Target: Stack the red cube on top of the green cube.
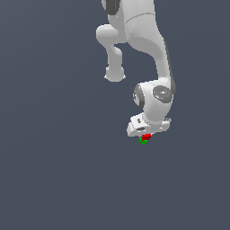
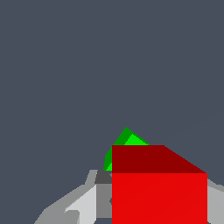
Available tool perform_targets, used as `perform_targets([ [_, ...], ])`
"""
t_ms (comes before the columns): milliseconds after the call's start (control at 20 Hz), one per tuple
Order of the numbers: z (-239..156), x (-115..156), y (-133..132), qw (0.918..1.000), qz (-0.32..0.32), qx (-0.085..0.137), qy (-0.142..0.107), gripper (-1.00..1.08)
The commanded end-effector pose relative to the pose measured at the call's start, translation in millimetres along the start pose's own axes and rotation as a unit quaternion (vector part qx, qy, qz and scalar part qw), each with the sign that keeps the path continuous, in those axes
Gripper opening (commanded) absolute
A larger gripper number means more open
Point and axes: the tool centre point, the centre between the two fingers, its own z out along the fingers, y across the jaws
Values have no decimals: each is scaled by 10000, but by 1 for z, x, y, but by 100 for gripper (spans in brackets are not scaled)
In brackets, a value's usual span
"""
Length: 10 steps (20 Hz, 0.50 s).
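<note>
Gripper [image 1: 146, 136]: clamped on the red cube [image 1: 146, 136]
Red cube: directly above the green cube [image 1: 143, 141], apparently touching it

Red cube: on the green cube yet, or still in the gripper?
Cannot tell. The red cube sits directly above the green cube under the gripper; contact and grip are hidden.

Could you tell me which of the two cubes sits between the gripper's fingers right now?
The red cube. It sits between the gripper fingers, while the green cube lies just beyond and beneath it, outside the fingers.
</note>
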Motion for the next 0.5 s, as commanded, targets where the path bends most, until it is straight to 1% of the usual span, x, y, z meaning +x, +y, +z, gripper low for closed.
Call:
perform_targets([
  [0, 0, 1, 1, 10000, 11, -3, 8, -100],
  [50, 0, 1, 1, 10000, 11, -3, 8, 100],
  [450, 0, 1, 1, 10000, 11, -3, 8, 100],
])
